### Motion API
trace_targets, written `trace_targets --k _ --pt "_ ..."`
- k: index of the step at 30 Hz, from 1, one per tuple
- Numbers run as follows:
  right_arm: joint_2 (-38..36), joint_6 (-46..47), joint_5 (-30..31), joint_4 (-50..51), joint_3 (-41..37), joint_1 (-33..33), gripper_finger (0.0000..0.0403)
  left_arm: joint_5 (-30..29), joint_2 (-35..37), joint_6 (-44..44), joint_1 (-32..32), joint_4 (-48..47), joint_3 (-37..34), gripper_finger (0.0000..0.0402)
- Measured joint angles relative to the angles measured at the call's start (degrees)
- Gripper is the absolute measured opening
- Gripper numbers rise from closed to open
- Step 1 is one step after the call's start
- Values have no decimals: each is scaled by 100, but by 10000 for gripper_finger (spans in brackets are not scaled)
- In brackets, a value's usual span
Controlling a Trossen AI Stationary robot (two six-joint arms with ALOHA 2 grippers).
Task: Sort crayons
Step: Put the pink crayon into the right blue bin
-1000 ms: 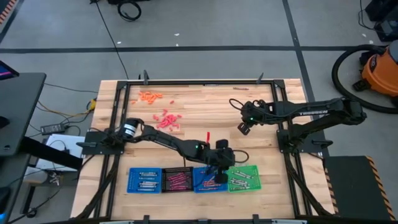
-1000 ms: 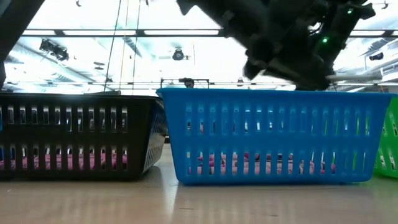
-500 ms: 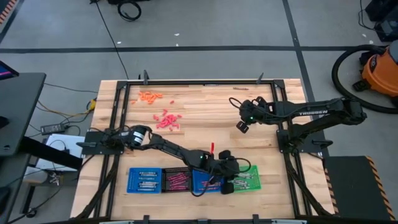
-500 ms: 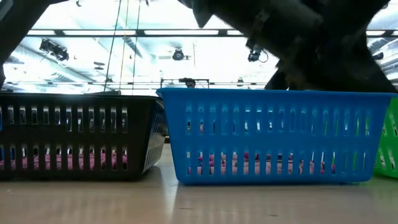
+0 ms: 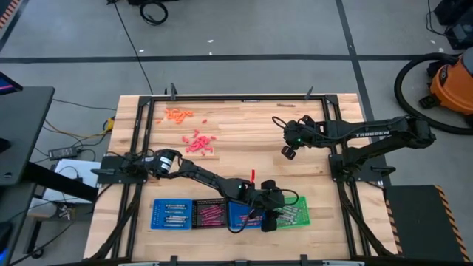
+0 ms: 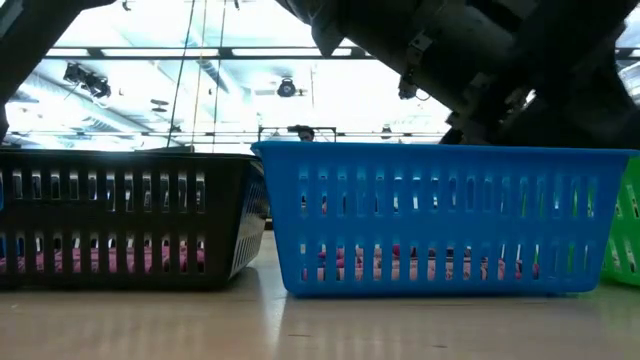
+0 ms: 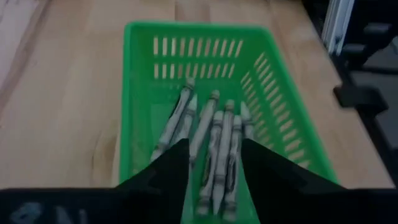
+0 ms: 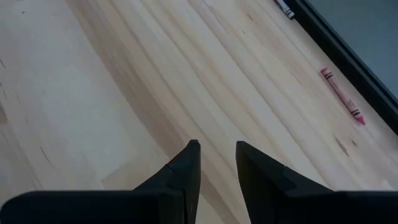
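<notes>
Four small trays stand in a row along the near edge of a wooden table (image 5: 244,140): a blue tray (image 5: 171,214) at the left holding grey crayons, a black tray (image 5: 211,215) holding magenta crayons, a second blue tray (image 6: 440,215), and a green tray (image 7: 140,93) at the right end. The left gripper (image 7: 214,155) hangs over the green tray, its two fingers apart with nothing between them. Under it, grey crayons (image 7: 214,143) lie in a loose bundle on the tray floor. Through the slotted walls of the black tray and the second blue tray, pink and red crayons show at the bottom.

Farther back, a red strip is fixed to the left arm. The right gripper (image 8: 217,158) waits over bare wood toward the far right of the table, fingers apart and empty. At the far left lie a heap of pink crayons (image 5: 198,142) and, beyond it, a scatter of orange crayons (image 5: 177,114).
</notes>
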State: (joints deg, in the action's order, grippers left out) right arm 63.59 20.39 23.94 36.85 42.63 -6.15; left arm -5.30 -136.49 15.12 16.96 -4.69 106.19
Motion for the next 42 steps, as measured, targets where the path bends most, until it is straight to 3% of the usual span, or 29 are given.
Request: trace_targets --k 12,21,33,36,42 --pt "0 -409 284 -206 0 -6 109 -459 661 -1677 -273 -1054 -4 137" --pt "0 -502 1070 -272 0 -202 109 -540 798 -2832 -1138 -2555 -11 133" --pt "0 -307 1662 -127 -477 -1085 109 -433 870 -3708 -2151 -3069 -11 132" --pt "0 -303 1578 -253 -709 -1370 109 -403 904 -3725 -2395 -3210 -9 132" --pt "117 -1271 -55 -1662 -1161 -2186 98 95 905 -3695 -2750 -3421 -11 132"
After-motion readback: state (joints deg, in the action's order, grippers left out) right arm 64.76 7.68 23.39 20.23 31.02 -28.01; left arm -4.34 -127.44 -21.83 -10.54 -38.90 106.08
